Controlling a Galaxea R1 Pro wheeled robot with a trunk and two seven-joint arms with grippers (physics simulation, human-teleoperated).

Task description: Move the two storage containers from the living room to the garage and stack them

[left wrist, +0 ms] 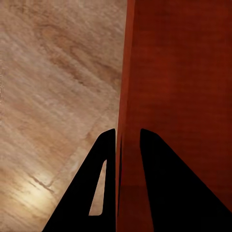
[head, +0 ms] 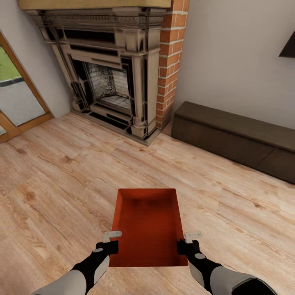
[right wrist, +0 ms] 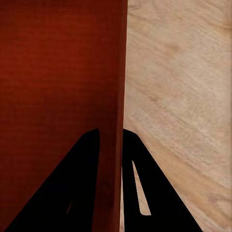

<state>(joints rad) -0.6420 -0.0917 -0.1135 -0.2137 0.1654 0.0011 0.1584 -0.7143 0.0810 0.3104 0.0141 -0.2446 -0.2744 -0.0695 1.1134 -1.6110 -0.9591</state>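
Between the fingers of the left gripper (left wrist: 128,140) stands the thin left wall of the tub (left wrist: 183,82): one dark finger (left wrist: 92,188) lies outside the wall, the other inside, and both close on it. Between the fingers of the right gripper (right wrist: 111,137) stands the opposite wall of the same tub (right wrist: 58,72), one finger (right wrist: 145,188) outside and one inside, clamped in the same way.

From the head view, the left gripper (head: 111,241) and right gripper (head: 186,242) grip the tub (head: 148,225) at its near end, one on each long wall. The tub is orange-red, rectangular and open-topped, with a finely ribbed interior. It sits level between the two arms, long axis pointing away from the robot. Whether its base touches the floor cannot be told.

Outward of each outer finger is the floor (head: 61,176), light wood plank with visible grain. Beyond the tub's far end, well apart from it, stands the fireplace (head: 110,78), with a carved beige-grey and black surround and a red-brick column on its right side. To the right of the column, a bench (head: 233,137), long, low and dark brown, runs along the white wall. To the far left is a glazed door (head: 16,94) in a wooden frame.
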